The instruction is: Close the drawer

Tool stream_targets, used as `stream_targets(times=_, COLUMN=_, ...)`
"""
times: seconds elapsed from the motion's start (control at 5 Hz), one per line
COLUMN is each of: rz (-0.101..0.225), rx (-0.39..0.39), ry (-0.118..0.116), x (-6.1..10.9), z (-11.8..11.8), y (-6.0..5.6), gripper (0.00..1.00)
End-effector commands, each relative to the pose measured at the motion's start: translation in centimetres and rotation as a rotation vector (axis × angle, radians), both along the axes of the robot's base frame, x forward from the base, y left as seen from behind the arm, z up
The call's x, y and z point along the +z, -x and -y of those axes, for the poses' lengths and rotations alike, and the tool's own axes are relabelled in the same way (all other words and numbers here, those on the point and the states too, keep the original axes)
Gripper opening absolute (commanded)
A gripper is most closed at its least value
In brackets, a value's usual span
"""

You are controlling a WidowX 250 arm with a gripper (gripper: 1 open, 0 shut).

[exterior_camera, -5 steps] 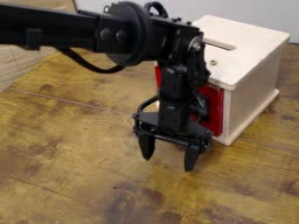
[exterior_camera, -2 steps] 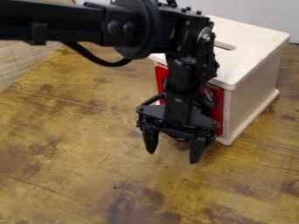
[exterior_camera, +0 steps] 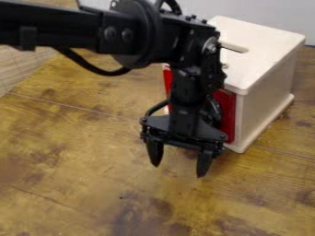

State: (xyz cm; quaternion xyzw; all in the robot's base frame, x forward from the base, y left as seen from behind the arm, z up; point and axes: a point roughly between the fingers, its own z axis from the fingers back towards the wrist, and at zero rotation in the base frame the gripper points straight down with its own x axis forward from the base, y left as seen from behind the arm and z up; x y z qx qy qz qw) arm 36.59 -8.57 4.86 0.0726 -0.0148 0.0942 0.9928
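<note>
The red drawer [exterior_camera: 223,107] sits in the lower front of a cream-white cube cabinet [exterior_camera: 261,57] at the right. My black arm covers most of the drawer's front, so its black panel and loop handle do not show clearly. I cannot tell how far the drawer stands out. My gripper [exterior_camera: 179,164] hangs just in front of the drawer, fingers pointing down at the wooden table. It is open and holds nothing.
The worn wooden table [exterior_camera: 74,157] stretches to the left and front. My arm [exterior_camera: 87,32] reaches in from the upper left. The cabinet has a slot [exterior_camera: 238,43] on its top.
The gripper shifted slightly up and right toward the cabinet, then came back down and left. It is nearly where it was a second ago, still open.
</note>
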Motion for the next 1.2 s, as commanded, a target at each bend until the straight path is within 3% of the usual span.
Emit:
stream_targets(times=0.0, rz=0.119, rx=0.015, ry=0.015, x=3.5, z=0.4, y=-1.3, gripper=1.00)
stream_targets(times=0.4, rz=0.126, rx=0.053, ry=0.013, x=2.4, z=-0.3, y=-1.6, gripper=1.00)
stream_targets(times=0.6, rz=0.132, rx=0.129, ry=0.008, x=2.5, z=0.5, y=-1.3, gripper=1.00)
stream_targets(times=1.0, rz=0.142, rx=0.198, ry=0.004, x=1.5, z=-0.6, y=-1.1, gripper=1.00)
